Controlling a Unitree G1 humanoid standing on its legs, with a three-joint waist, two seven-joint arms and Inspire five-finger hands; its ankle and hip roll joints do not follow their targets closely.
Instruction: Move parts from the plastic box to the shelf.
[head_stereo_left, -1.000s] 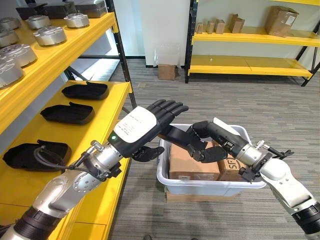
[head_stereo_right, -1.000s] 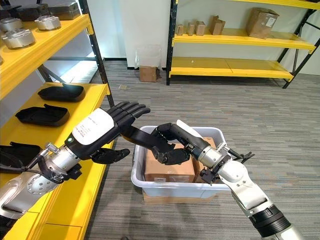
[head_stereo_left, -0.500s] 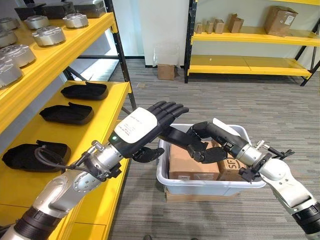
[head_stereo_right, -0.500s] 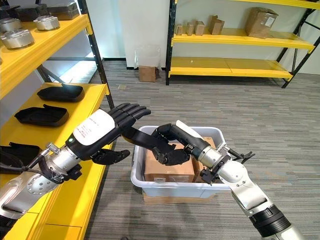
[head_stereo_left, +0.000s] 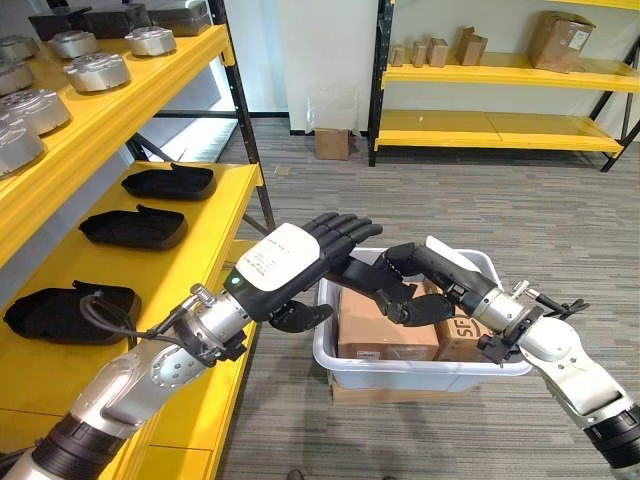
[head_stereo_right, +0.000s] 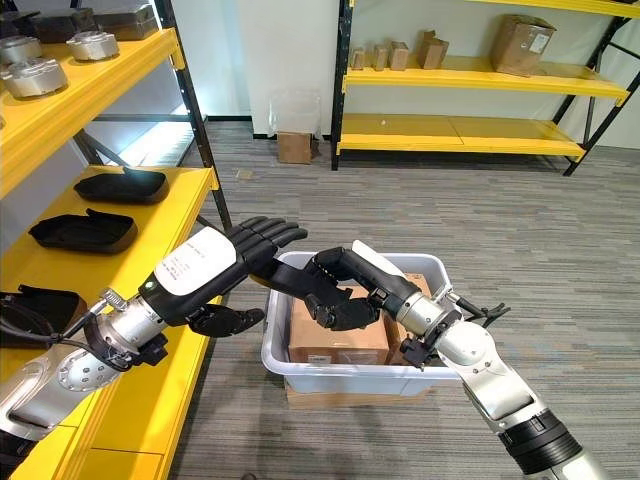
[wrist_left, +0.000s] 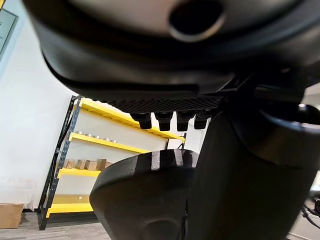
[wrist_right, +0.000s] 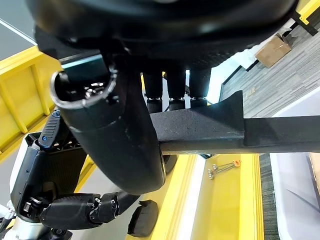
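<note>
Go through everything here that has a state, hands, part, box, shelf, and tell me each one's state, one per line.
Right hand: shut on the black part, held above the box.
Black part: gripped at one end, off the shelf.
Left hand: open, fingers straight, beside the part.
Plastic box: on a cardboard carton, holding cardboard cartons.
Yellow shelf: three black parts laid on it.

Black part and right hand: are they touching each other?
Touching. The right wrist view shows the right hand pinching the black part, with its thumb pressed on one face and its fingers on the other.
</note>
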